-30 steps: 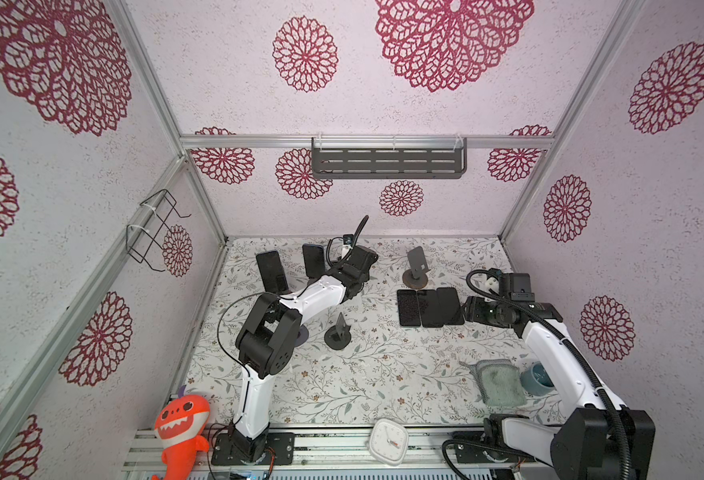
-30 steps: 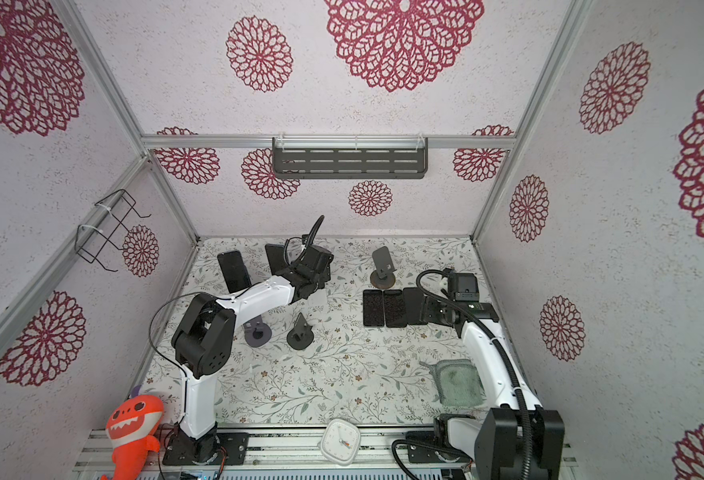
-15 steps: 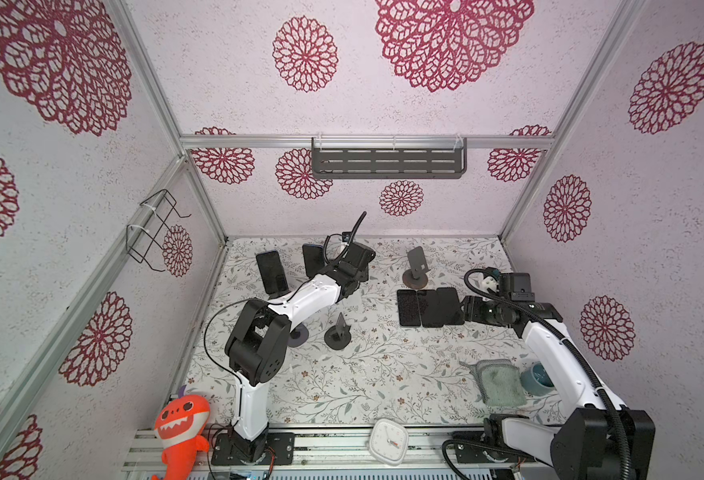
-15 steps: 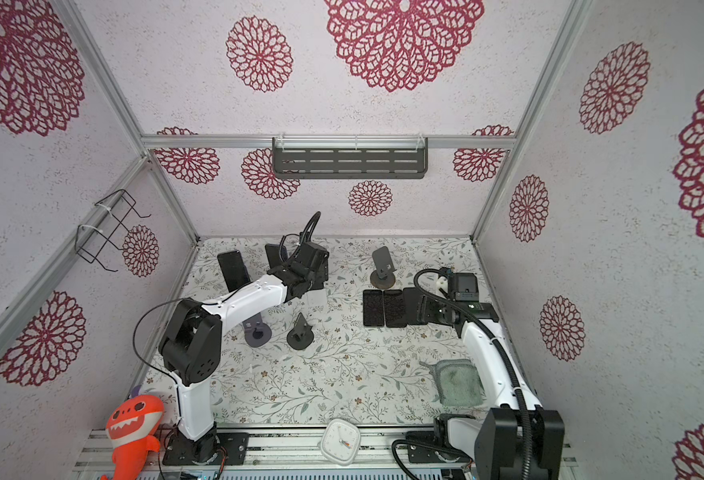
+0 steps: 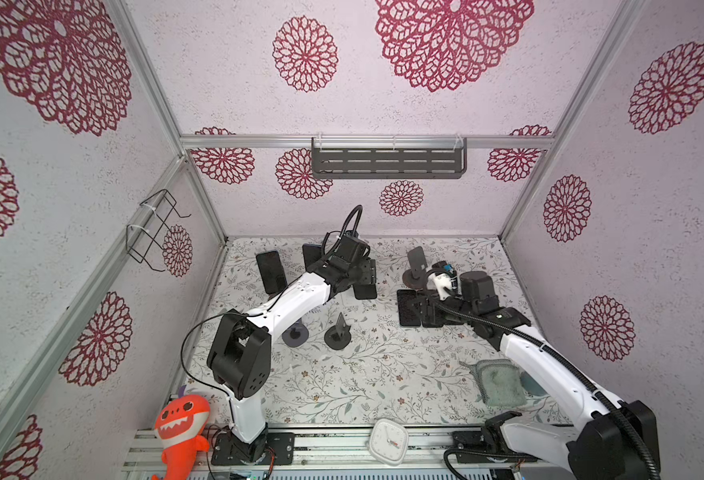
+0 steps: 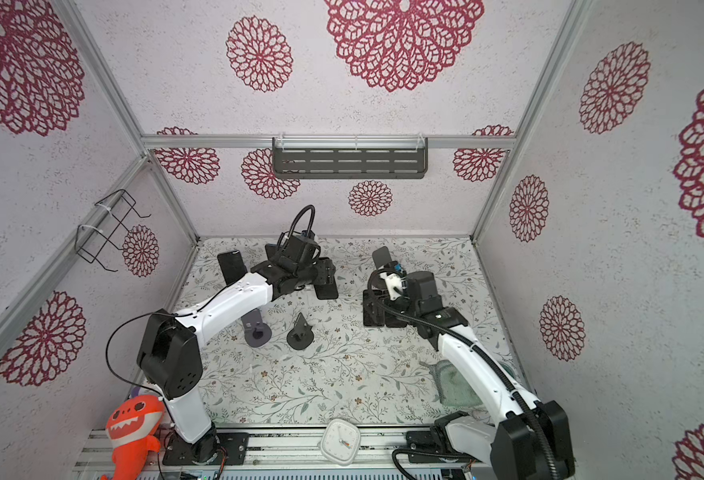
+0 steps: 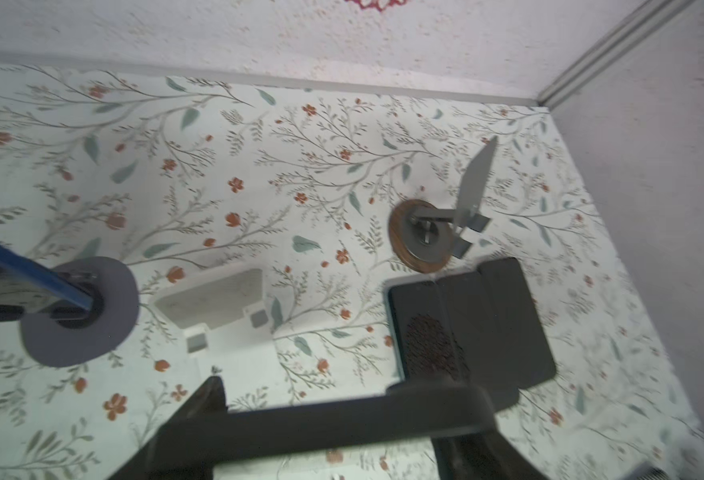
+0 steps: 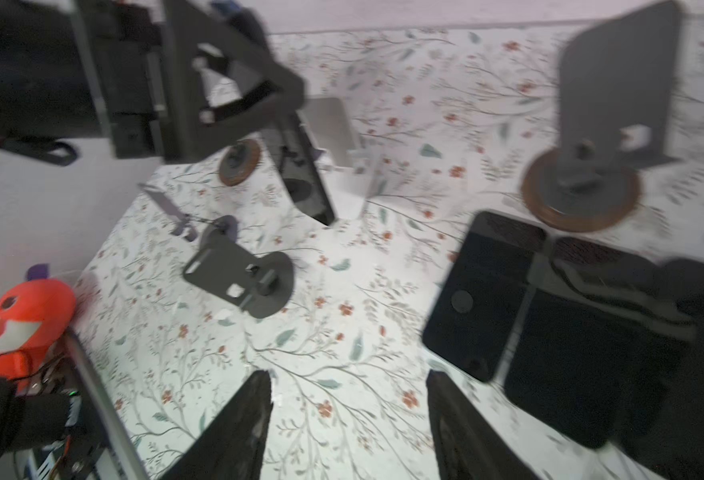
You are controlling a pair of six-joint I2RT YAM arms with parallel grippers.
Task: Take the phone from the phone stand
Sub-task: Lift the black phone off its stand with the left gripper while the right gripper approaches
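Observation:
My left gripper (image 5: 363,282) is shut across the width of a dark phone (image 5: 365,291) and holds it tilted well above the floor. In the left wrist view this phone (image 7: 321,419) spans my fingers as a dark bar. The white phone stand (image 7: 217,303) below it is empty, and in the right wrist view the phone (image 8: 304,174) hangs in front of that stand (image 8: 333,124). My right gripper (image 8: 348,399) is open over bare floor, beside three phones lying flat (image 5: 408,307).
A blue phone (image 7: 9,266) leans on a grey round stand (image 7: 80,320), and another phone (image 5: 271,272) stands at the back left. Empty stands: a wood-based one (image 5: 414,270) and two dark ones (image 5: 337,332), (image 5: 295,334). A green cloth (image 5: 500,386) lies front right.
My left gripper has shifted slightly right and nearer with the phone in its grip. The right arm has swung left and back over the flat phones, and its jaws have narrowed a little.

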